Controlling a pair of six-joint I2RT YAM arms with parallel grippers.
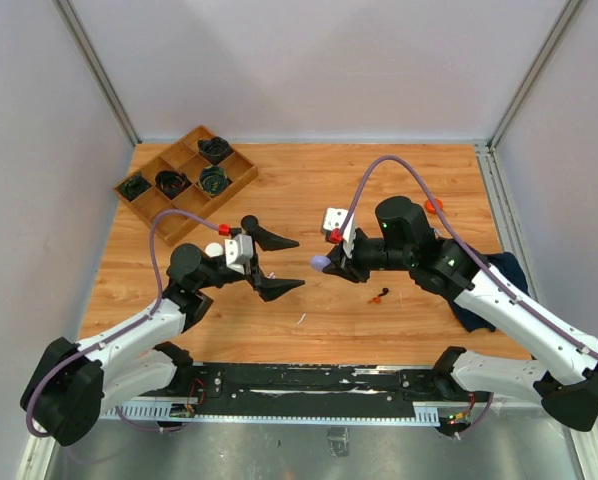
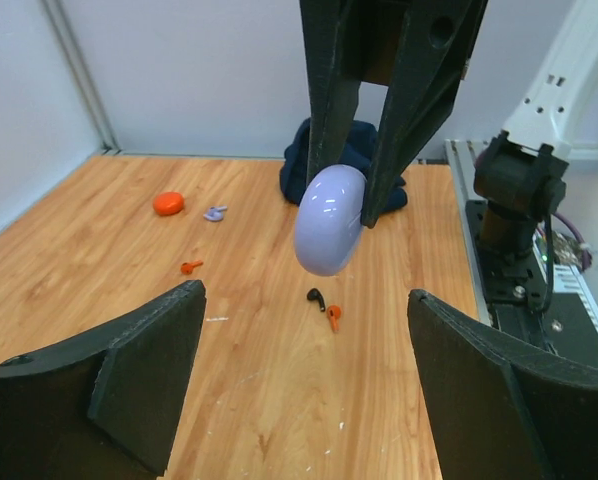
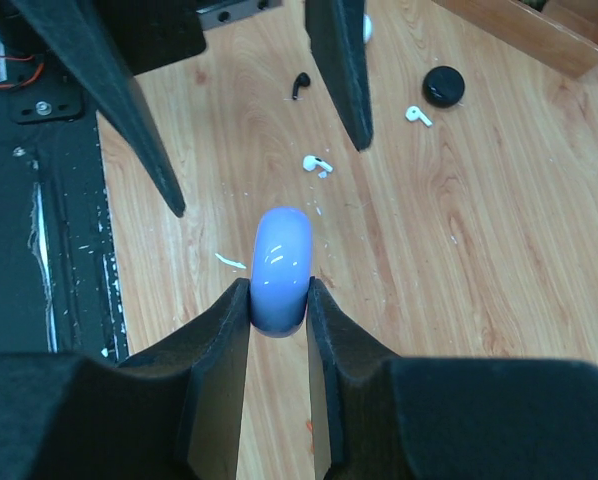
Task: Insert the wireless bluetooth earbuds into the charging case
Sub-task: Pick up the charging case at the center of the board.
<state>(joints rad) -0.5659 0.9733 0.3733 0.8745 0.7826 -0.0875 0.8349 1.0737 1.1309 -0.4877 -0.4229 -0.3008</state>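
My right gripper (image 1: 329,262) is shut on a pale purple round charging case (image 1: 320,263) and holds it edge-on above the wood table; the case (image 3: 282,268) is pinched between its fingers (image 3: 224,330). My left gripper (image 1: 299,263) is wide open and empty, facing the case (image 2: 330,220) from a short gap away. A black earbud (image 2: 317,297) and an orange earbud (image 2: 334,316) lie together on the table below. Another orange earbud (image 2: 190,266) and a pale purple earbud (image 2: 215,212) lie farther off. Two white earbuds (image 3: 317,164) (image 3: 416,116) and a black one (image 3: 300,85) lie under the left arm.
An orange round case (image 1: 434,207) sits at the right rear. A black round case (image 3: 444,85) lies near a wooden divided tray (image 1: 144,195) holding black coiled cables at the back left. A dark blue cloth (image 1: 489,290) lies under the right arm.
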